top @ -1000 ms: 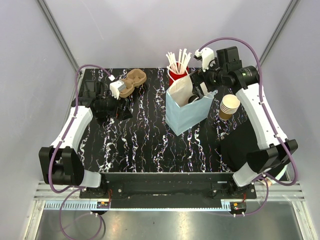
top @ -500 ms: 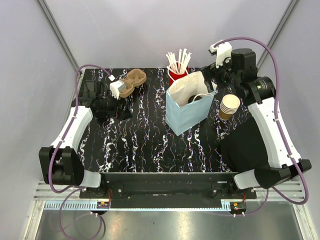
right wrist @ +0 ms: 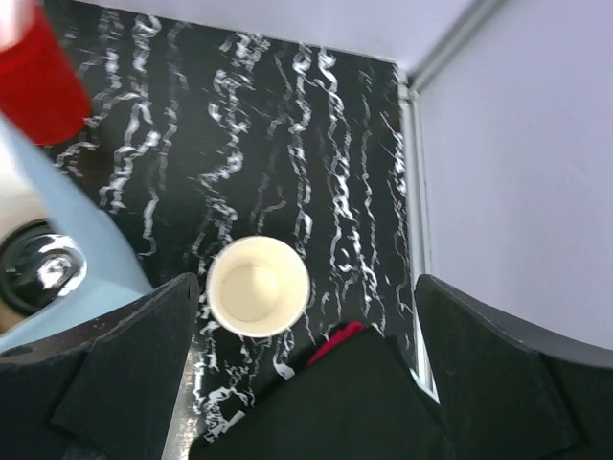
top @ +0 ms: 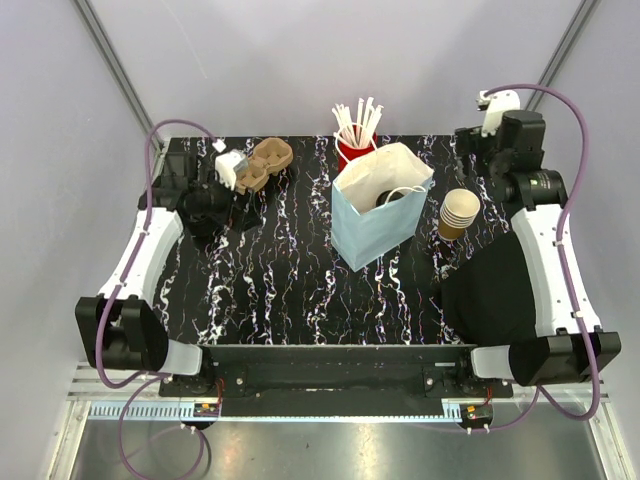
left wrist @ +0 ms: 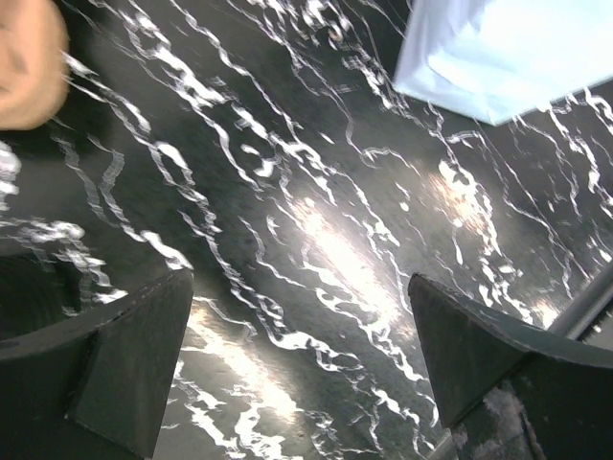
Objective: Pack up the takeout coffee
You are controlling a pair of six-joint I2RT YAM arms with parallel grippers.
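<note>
The pale blue paper bag [top: 372, 225] stands open mid-table. Of the takeout coffee [top: 388, 197] only a shiny black lid [right wrist: 38, 271] shows, down inside the bag [right wrist: 91, 244]; its sides are hidden. My right gripper [top: 482, 150] hangs open and empty at the back right, apart from the bag. In the right wrist view its fingers [right wrist: 306, 297] straddle the air above the cup stack. My left gripper [top: 228, 205] hovers open over bare table at the left [left wrist: 300, 283], with a bag corner [left wrist: 498, 57] beyond it.
A nested stack of brown cups [top: 460, 213] [right wrist: 259, 286] stands right of the bag. Behind the bag is a red cup of white sticks [top: 355, 148] [right wrist: 38, 86]. A brown cup carrier [top: 265, 163] lies back left. A black cloth [top: 490, 290] [right wrist: 326, 402] covers the near right.
My right gripper has pulled out of the bag's mouth and swung away to the back right, staying open. The left arm has shifted slightly toward the back.
</note>
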